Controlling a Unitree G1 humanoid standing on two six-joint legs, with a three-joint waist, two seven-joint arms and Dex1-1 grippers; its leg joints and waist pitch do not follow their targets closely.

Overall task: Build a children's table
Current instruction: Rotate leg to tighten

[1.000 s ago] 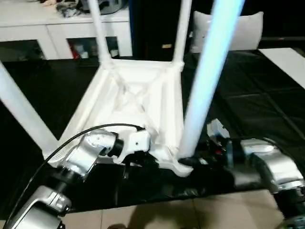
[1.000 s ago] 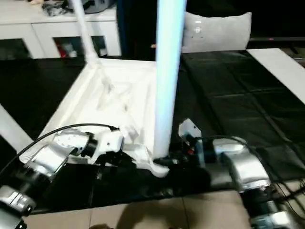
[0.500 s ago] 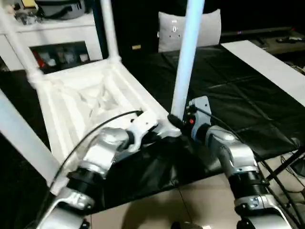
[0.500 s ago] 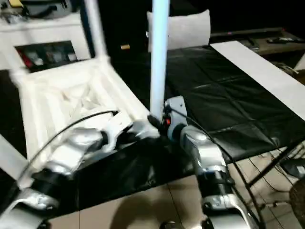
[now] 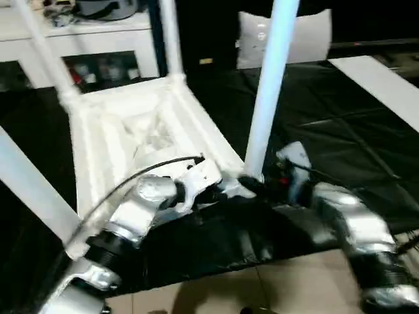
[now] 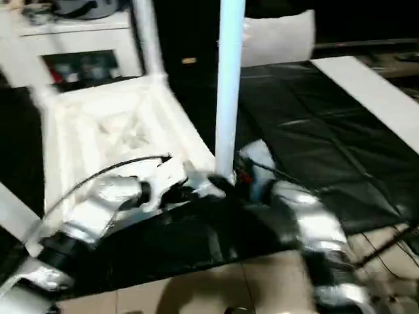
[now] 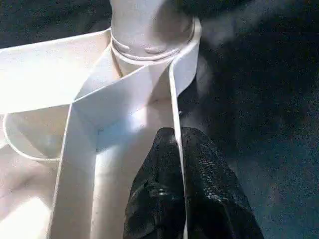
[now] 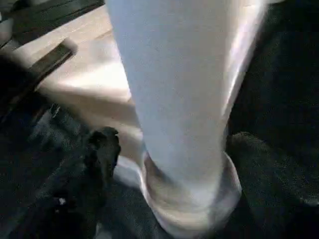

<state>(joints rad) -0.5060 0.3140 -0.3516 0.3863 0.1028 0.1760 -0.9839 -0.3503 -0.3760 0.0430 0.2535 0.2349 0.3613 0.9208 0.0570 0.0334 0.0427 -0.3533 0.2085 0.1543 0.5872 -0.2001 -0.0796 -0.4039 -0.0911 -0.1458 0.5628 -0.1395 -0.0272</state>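
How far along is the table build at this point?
Four legs stand in the upturned tabletop's corner sockets. In hand: the left end effector pinches the tabletop's rim while the right end effector straddles the near leg at its base. Left: turning the table upright.

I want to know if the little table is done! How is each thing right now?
Tabletop: upside down, ribs up, on the black cover.
Near leg: standing in its corner socket.
Left gripper: shut on the tabletop's rim.
Right gripper: fingers on either side of the near leg's base.
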